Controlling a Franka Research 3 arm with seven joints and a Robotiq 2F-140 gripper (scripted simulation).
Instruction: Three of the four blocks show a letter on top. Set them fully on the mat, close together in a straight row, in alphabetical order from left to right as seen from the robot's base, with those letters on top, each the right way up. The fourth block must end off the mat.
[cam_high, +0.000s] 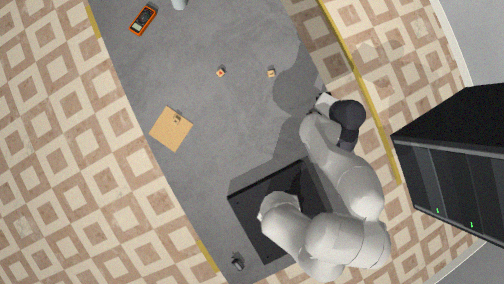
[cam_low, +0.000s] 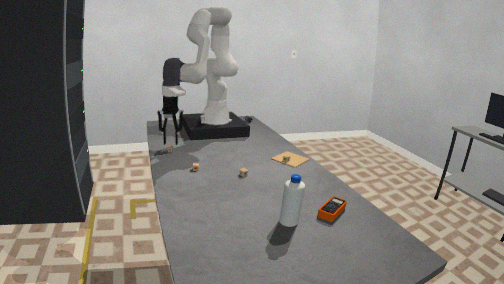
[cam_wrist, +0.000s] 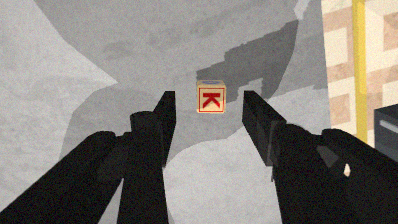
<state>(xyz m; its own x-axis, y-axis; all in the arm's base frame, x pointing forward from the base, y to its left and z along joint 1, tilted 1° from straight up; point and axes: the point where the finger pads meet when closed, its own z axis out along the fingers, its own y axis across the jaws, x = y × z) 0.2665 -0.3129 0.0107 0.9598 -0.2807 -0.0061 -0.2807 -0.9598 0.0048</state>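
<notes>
The K block (cam_wrist: 211, 96) sits on the bench (cam_low: 225, 220) near the edge by the arm's base, well apart from the mat (cam_high: 171, 128); in the wrist view we see its red letter on top, framed between our two dark fingers. The jaws are part-open and holding nothing — they hang above the block, spread a little wider than it, which we judge is the line-up for a straight descent onto its sides; that would keep the letter uppermost. One block (cam_high: 176, 118) already rests on the mat, near its far edge; two more, one (cam_high: 220, 72) with a red mark and another (cam_high: 271, 73), lie on the bare bench away from the mat. A white bottle (cam_low: 291, 201) and an orange meter (cam_low: 332, 208) stand at the far end — well apart from any carry path; nothing crowds the K block itself.
</notes>
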